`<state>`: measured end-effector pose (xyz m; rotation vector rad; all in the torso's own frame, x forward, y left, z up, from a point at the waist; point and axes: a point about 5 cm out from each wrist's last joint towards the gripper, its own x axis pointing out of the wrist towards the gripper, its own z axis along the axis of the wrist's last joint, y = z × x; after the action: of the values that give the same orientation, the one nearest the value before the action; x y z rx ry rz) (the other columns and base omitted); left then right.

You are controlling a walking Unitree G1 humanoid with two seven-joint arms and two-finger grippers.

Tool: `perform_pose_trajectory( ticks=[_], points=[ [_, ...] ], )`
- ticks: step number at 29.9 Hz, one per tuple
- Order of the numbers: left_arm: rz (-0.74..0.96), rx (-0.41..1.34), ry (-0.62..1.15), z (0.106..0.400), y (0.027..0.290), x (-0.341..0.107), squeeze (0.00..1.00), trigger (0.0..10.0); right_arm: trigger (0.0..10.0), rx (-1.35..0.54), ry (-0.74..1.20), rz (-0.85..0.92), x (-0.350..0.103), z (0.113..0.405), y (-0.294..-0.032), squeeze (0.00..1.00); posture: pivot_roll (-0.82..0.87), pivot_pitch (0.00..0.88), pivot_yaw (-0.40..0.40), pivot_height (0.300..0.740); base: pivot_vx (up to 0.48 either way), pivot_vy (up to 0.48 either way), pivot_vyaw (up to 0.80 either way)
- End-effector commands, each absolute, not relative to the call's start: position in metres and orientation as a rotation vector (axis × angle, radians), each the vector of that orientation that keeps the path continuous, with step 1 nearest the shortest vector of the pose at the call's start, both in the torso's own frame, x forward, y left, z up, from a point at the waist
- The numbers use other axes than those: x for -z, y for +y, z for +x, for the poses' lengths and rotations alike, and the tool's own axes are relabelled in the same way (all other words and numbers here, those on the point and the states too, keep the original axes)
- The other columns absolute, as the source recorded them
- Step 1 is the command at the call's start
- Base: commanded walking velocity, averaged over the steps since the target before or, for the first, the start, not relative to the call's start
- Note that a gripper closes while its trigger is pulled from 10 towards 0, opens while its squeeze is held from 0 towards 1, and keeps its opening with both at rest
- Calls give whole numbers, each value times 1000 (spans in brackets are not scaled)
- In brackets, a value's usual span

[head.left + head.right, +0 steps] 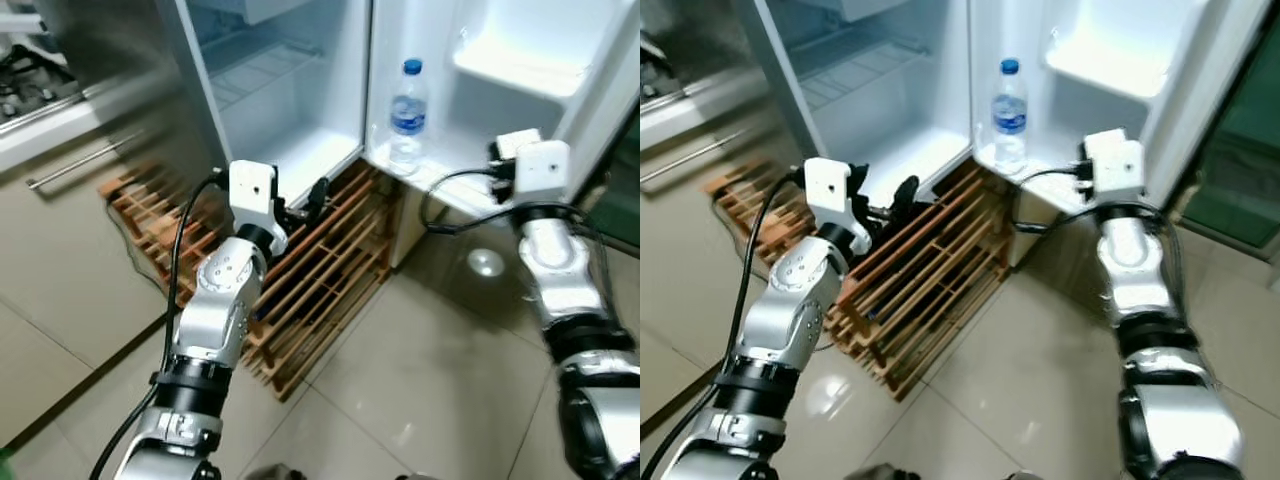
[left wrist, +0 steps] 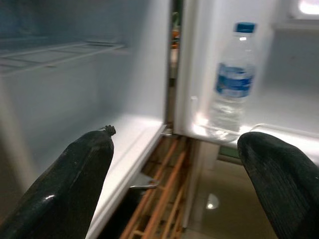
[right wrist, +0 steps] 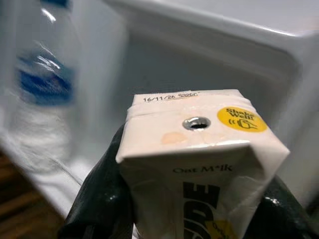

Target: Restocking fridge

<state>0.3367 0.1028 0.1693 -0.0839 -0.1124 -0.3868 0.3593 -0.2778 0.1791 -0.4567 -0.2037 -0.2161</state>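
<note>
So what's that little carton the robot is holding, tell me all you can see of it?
It is a small cream oat milk carton, apparently coated card, clamped between the right gripper's black fingers. Its top shows a foil-sealed straw hole, a yellow "Shake Well" sticker and a printed date, with bold dark lettering on the side. It hangs before the fridge door shelf, near the water bottle.

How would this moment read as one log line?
right gripper: holds oat milk carton | near door shelf, water bottle | left gripper: open
</note>
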Motion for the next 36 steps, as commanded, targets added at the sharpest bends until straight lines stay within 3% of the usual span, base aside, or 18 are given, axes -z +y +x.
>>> perform_pose_trajectory(
  ticks=[1, 5, 9, 10, 14, 19, 26, 29, 32, 36],
  points=[
    [-64, 395, -109, 337, 104, -172, 0, 10000, 10000, 306, -201, -487, -184, 354, -298, 231, -1, 86, 132, 740, 0, 0, 0],
    [-64, 401, -101, 337, 102, -172, 0, 10000, 10000, 352, -245, -487, -196, 350, -311, 231, -15, 85, 134, 740, 0, 0, 0],
    [-62, 412, -94, 338, 96, -170, 0, 10000, 10000, 312, -328, -233, -191, 351, -278, 227, -47, 70, 120, 740, 0, 0, 0],
    [-62, 412, -94, 338, 96, -170, 0, 10000, 10000, 312, -328, -233, -191, 351, -278, 227, -47, 70, 120, 740, 0, 0, 0],
    [-40, 426, -96, 342, 92, -167, 0, 10000, 10000, 277, -361, -116, -173, 341, -229, 235, -86, 44, 115, 740, 0, -79, 0],
    [-36, 406, -76, 349, 87, -164, 0, 10000, 10000, 223, -330, -94, -157, 333, -202, 259, -114, 12, 124, 740, 0, -436, -160],
    [-40, 306, -60, 361, 92, -164, 0, 10000, 10000, 256, -277, -104, -153, 331, -210, 267, -117, 0, 116, 740, 217, -384, -114],
    [-93, 194, -26, 365, 109, -158, 0, 10000, 10000, 266, -272, -114, -154, 328, -215, 255, -118, 0, 107, 740, 326, -347, 0],
    [-159, 14, 39, 365, 143, -142, 0, 10000, 10000, 245, -253, -130, -150, 323, -219, 239, -122, 0, 82, 740, 86, 0, 0],
    [-127, -44, 35, 349, 163, -126, 0, 10000, 10000, 176, -208, -154, -140, 317, -217, 239, -115, 0, 36, 740, 0, 0, 0]
  ],
)
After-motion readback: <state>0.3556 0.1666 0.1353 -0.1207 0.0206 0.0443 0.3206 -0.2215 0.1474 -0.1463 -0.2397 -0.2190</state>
